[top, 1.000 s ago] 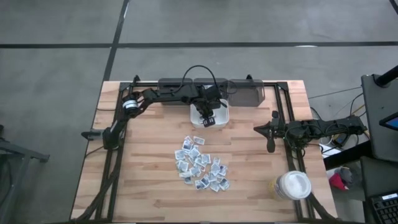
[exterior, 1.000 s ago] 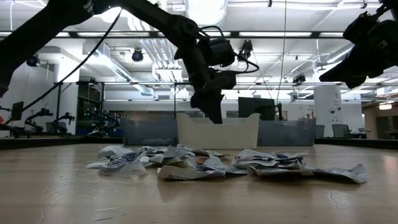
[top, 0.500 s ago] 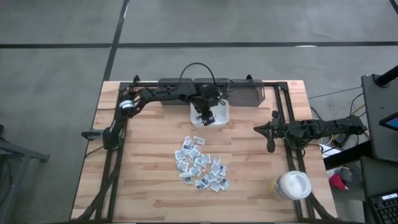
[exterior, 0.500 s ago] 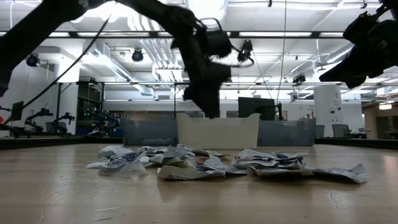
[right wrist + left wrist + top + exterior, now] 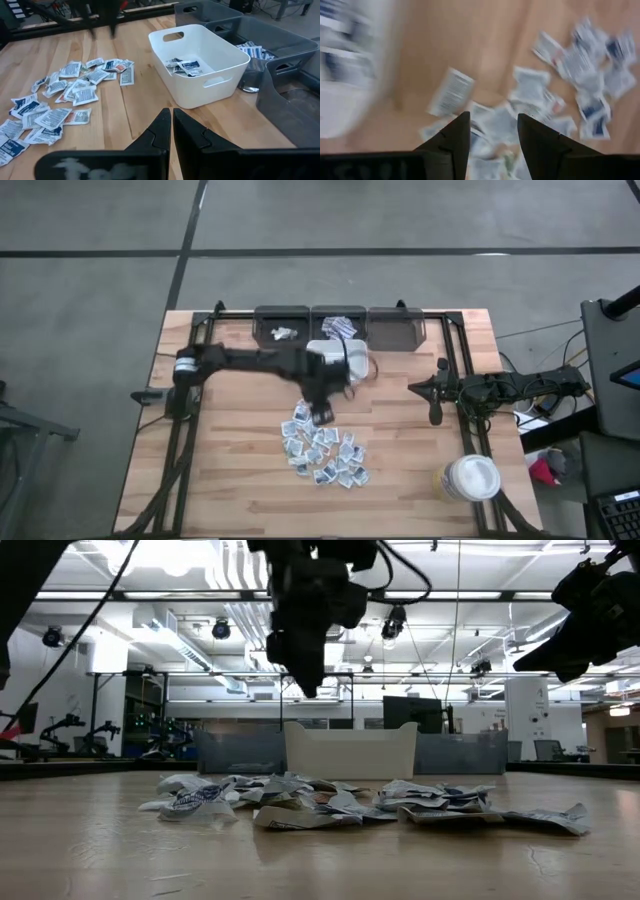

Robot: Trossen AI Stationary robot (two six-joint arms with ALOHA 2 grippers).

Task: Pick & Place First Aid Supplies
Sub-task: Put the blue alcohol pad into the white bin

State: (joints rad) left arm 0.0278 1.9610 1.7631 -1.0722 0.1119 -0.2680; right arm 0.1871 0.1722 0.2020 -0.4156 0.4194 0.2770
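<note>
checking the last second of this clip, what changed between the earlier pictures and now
The left gripper has swung away from above the white bin toward the pile of sachets; its fingers are now open and empty over the pile's near edge. The right gripper stays shut at the table's right side. The pile, bin and round tub have not moved.

Left end effector [image 5: 492,131] fingers parted, empty, above scattered sachets [image 5: 555,95] on table [image 5: 485,45].
</note>
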